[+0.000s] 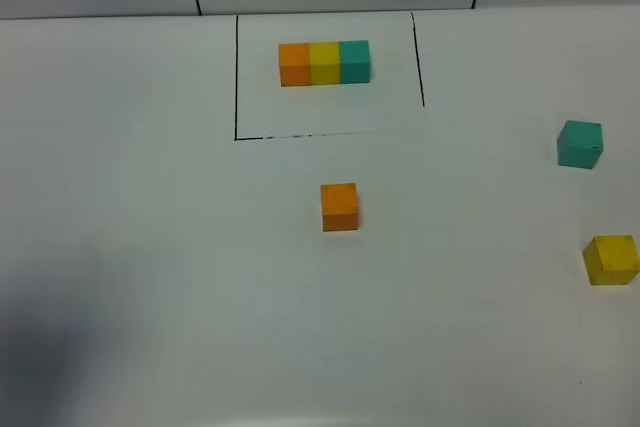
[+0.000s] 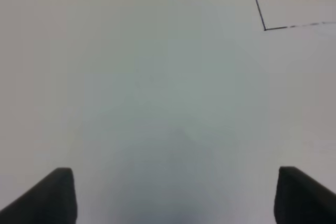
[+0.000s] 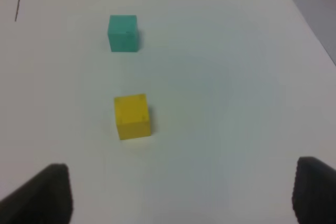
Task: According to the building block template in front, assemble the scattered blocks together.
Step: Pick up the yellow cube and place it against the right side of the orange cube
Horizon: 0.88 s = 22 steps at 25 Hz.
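Spreading across every view was the plain white table (image 1: 150,247), and drawn on its far middle part was a thin black-line frame (image 1: 236,77) with two side lines and a fainter, broken near line.

The left end effector (image 2: 176,196) hung released, its two dark fingertips (image 2: 55,195) standing wide apart over bare table. A corner of the frame and a sliver of orange and yellow showed far ahead of it. The right end effector (image 3: 184,195) was likewise released, its jaws wide apart and gripping nothing, with two loose cubes lying ahead of it on the table.

Inside the frame sat the building block template (image 1: 324,63), a row of three joined small cubes running orange, yellow, teal from left to right in the exterior high view. It lay clear of all the lines.

The scattered blocks lay well apart from each other. A small plain orange cube (image 1: 339,207) rested near the table's middle, just outside the frame's near line. A small plain teal cube (image 1: 579,143) sat far to the right, and a small plain yellow cube (image 1: 610,259) lay nearer the front, at the right edge of that view. From the right wrist, the yellow cube (image 3: 132,116) was the closer one and the teal cube (image 3: 123,33) lay beyond it, the two not touching
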Each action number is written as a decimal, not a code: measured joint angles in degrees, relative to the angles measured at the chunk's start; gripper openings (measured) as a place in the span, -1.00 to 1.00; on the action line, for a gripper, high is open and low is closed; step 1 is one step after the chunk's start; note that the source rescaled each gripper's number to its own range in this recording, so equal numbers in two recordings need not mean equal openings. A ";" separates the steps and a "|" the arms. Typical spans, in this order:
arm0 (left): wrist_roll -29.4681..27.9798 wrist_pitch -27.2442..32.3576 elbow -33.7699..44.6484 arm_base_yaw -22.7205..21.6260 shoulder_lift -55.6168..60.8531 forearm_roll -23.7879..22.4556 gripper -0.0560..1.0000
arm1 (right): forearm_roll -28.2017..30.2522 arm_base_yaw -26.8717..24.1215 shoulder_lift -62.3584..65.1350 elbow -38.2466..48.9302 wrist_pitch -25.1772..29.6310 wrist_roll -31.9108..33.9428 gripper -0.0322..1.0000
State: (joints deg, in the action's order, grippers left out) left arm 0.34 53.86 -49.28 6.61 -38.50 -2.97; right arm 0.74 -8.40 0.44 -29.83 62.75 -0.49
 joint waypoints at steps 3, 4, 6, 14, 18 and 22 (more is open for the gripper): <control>0.26 -0.07 3.57 0.17 6.44 1.64 0.96 | 0.00 0.00 0.00 0.00 0.00 0.00 0.46; 0.26 0.00 4.64 0.17 8.19 1.97 0.96 | 0.00 0.00 0.00 0.00 0.00 0.00 0.46; 0.26 0.54 6.70 0.17 11.99 2.97 0.96 | 0.00 0.00 0.00 0.00 0.00 0.00 0.46; 1.32 3.71 16.10 0.17 24.82 6.89 0.96 | 0.00 0.00 0.00 0.00 0.00 0.00 0.46; 2.04 4.72 18.62 0.17 31.17 7.97 0.96 | 0.00 0.00 0.00 0.00 0.00 0.00 0.46; 2.63 6.56 19.10 0.17 35.24 8.25 0.96 | 0.00 0.00 0.00 0.00 0.00 0.00 0.46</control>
State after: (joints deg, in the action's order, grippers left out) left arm 2.98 60.42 -30.18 6.78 -3.26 5.28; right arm 0.74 -8.40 0.44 -29.83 62.75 -0.49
